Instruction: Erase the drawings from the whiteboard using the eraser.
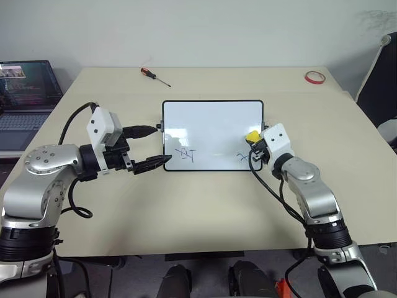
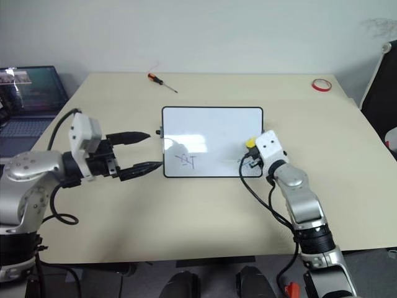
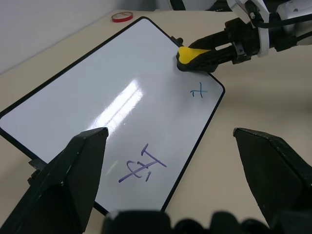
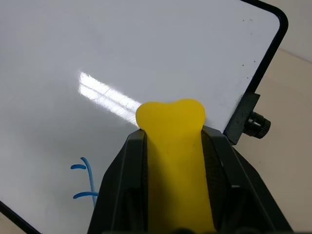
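Eraser point(image 4: 173, 161) sits clamped in my right gripper point(image 1: 255, 144), its tip over the whiteboard point(image 1: 211, 124) near the 4 o'clock corner. Two blue drawings remain — a small squiggle point(image 3: 198, 91) just beside the eraser and a larger scribble point(image 1: 186, 154) at 7 o'clock on the board; I see no red face. My left gripper point(image 1: 152, 148) hangs spread apart at the board's 9 o'clock edge on the tabletop point(image 1: 205, 205). I judge wiping is under way; next I'd press down and sweep across the near squiggle.
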